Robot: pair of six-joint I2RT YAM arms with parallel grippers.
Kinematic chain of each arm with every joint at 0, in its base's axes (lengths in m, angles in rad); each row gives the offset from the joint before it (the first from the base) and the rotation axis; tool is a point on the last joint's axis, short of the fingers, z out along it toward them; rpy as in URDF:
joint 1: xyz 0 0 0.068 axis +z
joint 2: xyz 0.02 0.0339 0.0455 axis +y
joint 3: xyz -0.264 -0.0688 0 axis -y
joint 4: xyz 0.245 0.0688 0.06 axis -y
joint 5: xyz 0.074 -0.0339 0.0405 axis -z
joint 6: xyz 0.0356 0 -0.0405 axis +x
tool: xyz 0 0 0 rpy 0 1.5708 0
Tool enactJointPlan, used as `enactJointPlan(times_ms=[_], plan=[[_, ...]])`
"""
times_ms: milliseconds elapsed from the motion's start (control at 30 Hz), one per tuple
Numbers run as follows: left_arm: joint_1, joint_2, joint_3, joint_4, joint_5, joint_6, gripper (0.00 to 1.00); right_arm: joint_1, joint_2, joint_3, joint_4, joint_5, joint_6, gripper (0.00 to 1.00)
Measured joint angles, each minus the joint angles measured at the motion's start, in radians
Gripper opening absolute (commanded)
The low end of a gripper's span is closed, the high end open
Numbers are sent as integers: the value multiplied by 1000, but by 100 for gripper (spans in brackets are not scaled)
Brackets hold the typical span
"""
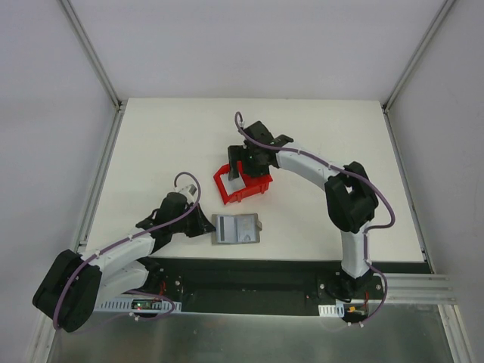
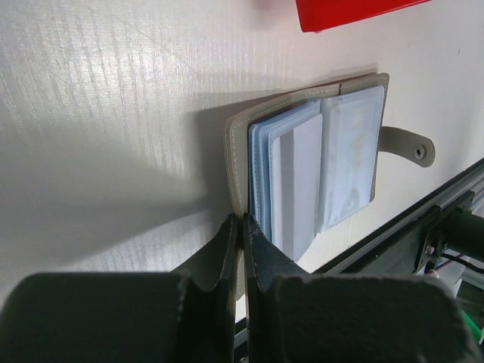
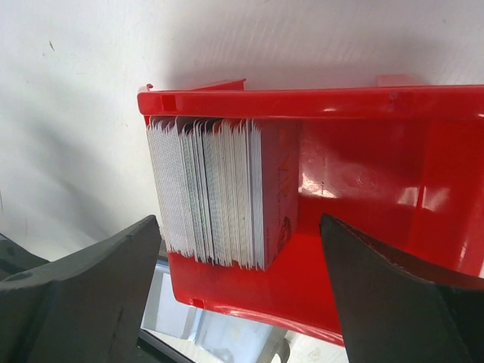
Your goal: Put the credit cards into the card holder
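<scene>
The right tool [image 3: 238, 227] is the one to watch here. It hangs right over the red bin [image 3: 363, 102] with its jaws spread wide and nothing in them. The credit cards [image 3: 208, 193] stand on edge in a tight pack, faces pressed together, jammed into one end of the bin. In the right wrist view the pack runs side to side, along the same line as the gap between the two fingers. So the jaws straddle the whole pack rather than one card. One finger lines up roughly with the bin's end wall and the other hangs over the bare half of the bin. The next move is probably a straight drop and a squeeze. The fiddly part looks like coming away with one card instead of the lot.

Meanwhile the left tool [image 2: 242, 227] is clamped shut on the cover edge of the card holder [image 2: 352, 151], pinning it open on the tabletop [image 1: 166, 144]. A pale card [image 2: 296, 189] sits partly inside a sleeve on the pinned half. The snap strap [image 2: 412, 147] pokes out the far side.

From overhead, the holder lies near the bin but not touching it, on the side closer to the arm bases. The right arm is nearer the cards and the left is nearer the holder. Any card lifted has to come back toward the bases to reach the sleeves.
</scene>
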Motion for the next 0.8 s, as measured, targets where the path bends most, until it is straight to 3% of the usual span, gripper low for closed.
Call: enactJointPlan(times_ms=[433,800], plan=[[0,18,8,0,0,1,0,-30,103,46,12,-118,-5,88],[0,39,16,2,0,2,0,-48,118,51,51,-241,2,71]])
